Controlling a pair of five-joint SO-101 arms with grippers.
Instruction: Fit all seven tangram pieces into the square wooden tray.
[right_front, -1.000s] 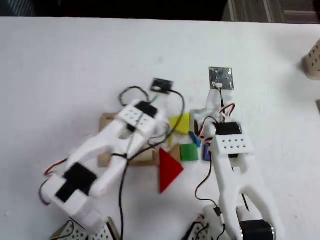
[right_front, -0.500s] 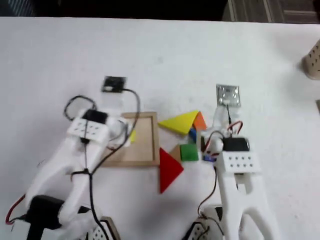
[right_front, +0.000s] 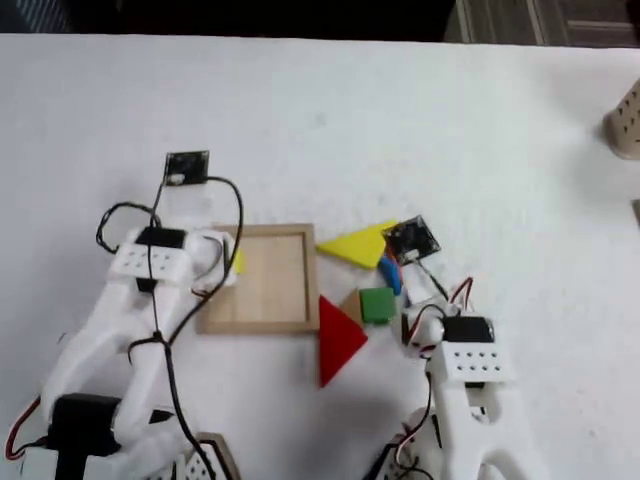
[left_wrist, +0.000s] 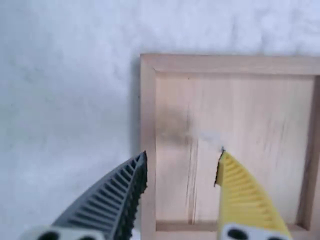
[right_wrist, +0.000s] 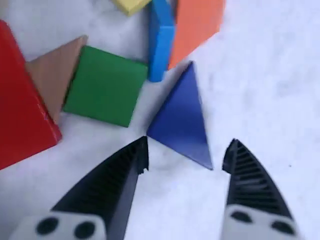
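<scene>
The dark blue wooden triangle (right_wrist: 181, 120) is seen on the table (right_front: 450, 120), outside the empty square wooden tray (right_front: 262, 322). The right gripper (right_wrist: 187, 145), spread wide, is held above it and should be lowered astride two edges. The left gripper (left_wrist: 181, 157), likewise wide, is held over the tray's rim

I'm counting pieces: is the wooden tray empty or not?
Empty. The tray shows bare wood inside; the red triangle and green square lie outside it.
</scene>
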